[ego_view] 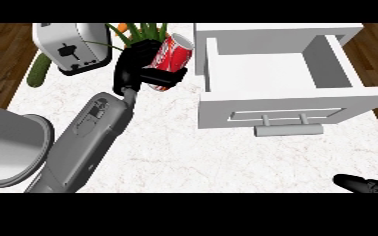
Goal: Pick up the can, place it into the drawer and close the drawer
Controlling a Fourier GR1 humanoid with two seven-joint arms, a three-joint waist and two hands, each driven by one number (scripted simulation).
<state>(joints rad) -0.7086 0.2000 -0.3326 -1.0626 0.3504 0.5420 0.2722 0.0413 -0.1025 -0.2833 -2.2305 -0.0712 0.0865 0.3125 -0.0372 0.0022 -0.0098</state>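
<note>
Now, head view: left hand (136,67) wrapped round the can (172,51), which sits tilted at upper centre, just left of the open drawer (280,105). Light, stiff, slick-sided, I'd judge, so mid-body is the place to hold. Nothing shows inside the drawer. Right hand (357,184) in the lower right corner, state I can't tell.

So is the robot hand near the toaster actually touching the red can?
Touching. The head view shows the left robot hand curled round the red can, with its thumb across the can's lower part.
</note>
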